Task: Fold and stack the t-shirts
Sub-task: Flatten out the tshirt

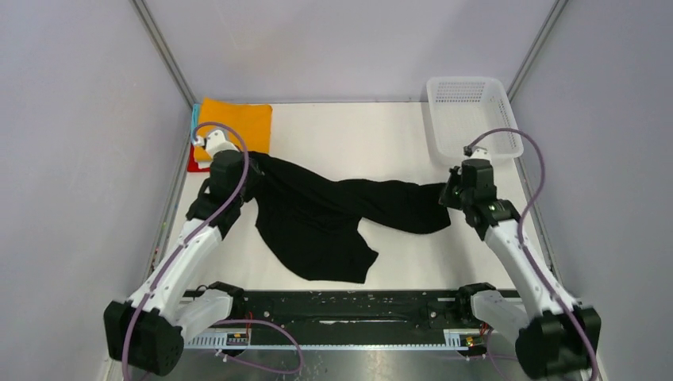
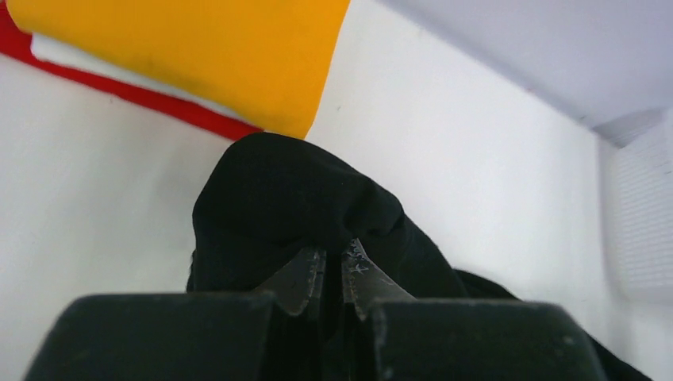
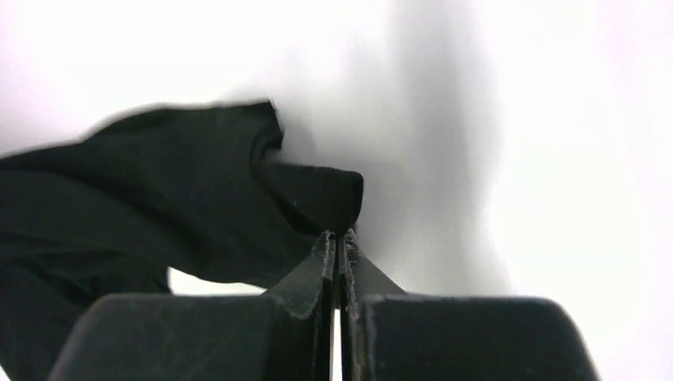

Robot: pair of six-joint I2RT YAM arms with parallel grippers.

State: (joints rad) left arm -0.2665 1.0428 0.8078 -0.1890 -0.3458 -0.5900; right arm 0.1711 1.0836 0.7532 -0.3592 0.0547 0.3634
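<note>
From above, my own wrists hide both sets of fingertips. The black t-shirt (image 1: 325,218) sprawls rumpled across the table (image 1: 373,131) between them, and the orange t-shirt (image 1: 236,123) lies folded at far left. My left wrist view shows the left gripper (image 2: 333,266) clamped on a black bunch, with a red t-shirt (image 2: 119,89) peeking from under the orange. My right wrist view, blurred, shows the right gripper (image 3: 337,242) pinched together on the shirt's corner.

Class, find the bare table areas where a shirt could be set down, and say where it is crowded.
Free: the far middle of the table, between the orange folded shirt and the basket. Crowded: the centre, under the black t-shirt.
</note>
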